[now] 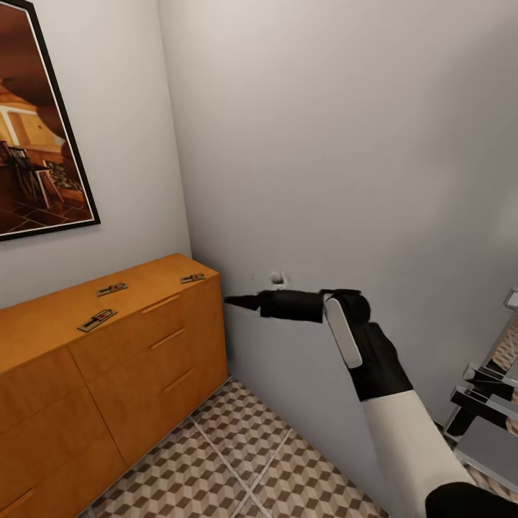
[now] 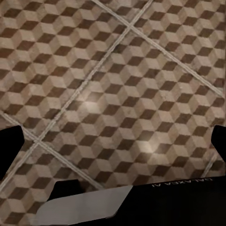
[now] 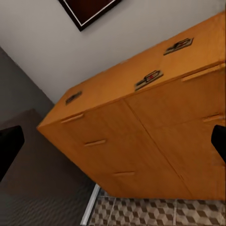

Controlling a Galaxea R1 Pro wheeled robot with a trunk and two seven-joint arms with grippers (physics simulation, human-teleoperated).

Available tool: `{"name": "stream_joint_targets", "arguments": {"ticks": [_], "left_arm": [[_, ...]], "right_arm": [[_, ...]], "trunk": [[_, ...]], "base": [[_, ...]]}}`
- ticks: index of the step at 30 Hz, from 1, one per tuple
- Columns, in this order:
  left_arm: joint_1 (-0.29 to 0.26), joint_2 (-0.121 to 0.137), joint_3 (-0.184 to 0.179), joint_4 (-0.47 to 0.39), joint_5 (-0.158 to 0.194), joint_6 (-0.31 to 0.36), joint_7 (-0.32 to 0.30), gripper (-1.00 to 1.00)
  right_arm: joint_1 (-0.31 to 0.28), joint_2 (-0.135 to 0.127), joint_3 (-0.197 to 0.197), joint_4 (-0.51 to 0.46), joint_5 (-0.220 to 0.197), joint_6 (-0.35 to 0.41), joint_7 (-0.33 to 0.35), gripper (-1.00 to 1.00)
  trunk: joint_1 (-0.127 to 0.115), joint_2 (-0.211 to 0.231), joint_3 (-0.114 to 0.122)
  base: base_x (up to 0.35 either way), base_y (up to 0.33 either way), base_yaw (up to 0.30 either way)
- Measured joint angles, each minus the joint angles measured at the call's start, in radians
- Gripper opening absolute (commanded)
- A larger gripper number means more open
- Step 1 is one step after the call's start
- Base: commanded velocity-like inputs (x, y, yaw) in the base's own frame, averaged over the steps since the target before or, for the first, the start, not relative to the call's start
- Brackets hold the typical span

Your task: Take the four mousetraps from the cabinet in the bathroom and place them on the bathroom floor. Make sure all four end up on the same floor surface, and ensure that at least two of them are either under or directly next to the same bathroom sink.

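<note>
Three mousetraps lie on top of the long orange-brown cabinet (image 1: 144, 360): one near its right end (image 1: 192, 278), one further back (image 1: 112, 289) and one nearer the front edge (image 1: 97, 320). My right gripper (image 1: 236, 302) hangs in the air to the right of the cabinet's end, close to the wall, pointing at the cabinet; its fingers stand wide apart and hold nothing. In the right wrist view the cabinet (image 3: 155, 141) carries the same mousetraps (image 3: 179, 45), (image 3: 149, 79), (image 3: 73, 97). My left gripper (image 2: 113, 146) is open over the bathroom floor (image 2: 108, 84). The sink is out of view.
Cube-patterned floor tiles (image 1: 244, 460) run between the cabinet and the grey wall (image 1: 345, 180). A framed picture (image 1: 36, 122) hangs above the cabinet. A dark and chrome frame (image 1: 482, 403) stands at the right edge. All the cabinet's drawer fronts are closed.
</note>
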Motion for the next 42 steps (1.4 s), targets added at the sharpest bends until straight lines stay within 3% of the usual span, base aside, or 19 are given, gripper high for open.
{"name": "stream_joint_targets", "arguments": {"ticks": [3,7,15,17,23,30,36,42], "left_arm": [[0.0,-0.002,-0.002,-0.048,0.0,0.008,-0.001,1.0],[0.0,-0.007,-0.025,-0.09,0.001,0.043,0.0,1.0],[0.0,-0.014,-0.139,-0.186,0.005,0.141,0.0,1.0],[0.0,-0.017,-0.183,-0.234,0.016,0.158,0.001,1.0],[0.0,-0.019,-0.28,-0.326,0.062,0.2,0.002,1.0],[-0.006,-0.019,-0.357,-0.47,0.144,0.338,0.003,1.0],[-0.044,-0.02,-0.401,-0.621,0.204,0.46,0.002,1.0],[-0.115,-0.023,-0.444,-0.69,0.236,0.55,0.003,1.0]], "right_arm": [[-0.116,0.023,0.009,0.085,-0.004,0.0,-0.11,1.0],[-0.232,0.036,0.012,0.164,-0.007,0.001,-0.176,1.0],[-0.436,0.044,0.014,0.31,-0.009,0.001,-0.224,1.0],[-0.503,0.045,0.014,0.356,-0.011,0.001,-0.23,1.0],[-0.61,0.045,0.013,0.424,-0.029,0.002,-0.235,1.0],[-0.713,0.043,0.011,0.488,-0.047,0.002,-0.252,1.0],[-0.805,0.041,0.009,0.537,-0.054,0.002,-0.35,1.0],[-0.867,0.04,0.008,0.55,-0.054,0.001,-0.444,1.0]], "trunk": [[0.0,0.0,0.0],[0.0,0.0,0.0],[0.0,0.0,0.0],[0.0,0.0,0.0],[0.0,0.0,0.0],[0.0,0.0,0.0],[0.0,0.0,0.0],[0.0,0.0,0.0]], "base": [[0.0,0.0,0.0],[0.0,0.0,0.0],[0.0,0.0,0.0],[0.0,0.0,0.0],[0.0,0.0,0.0],[0.0,0.0,0.0],[0.0,0.0,0.0],[0.0,0.0,0.0]]}}
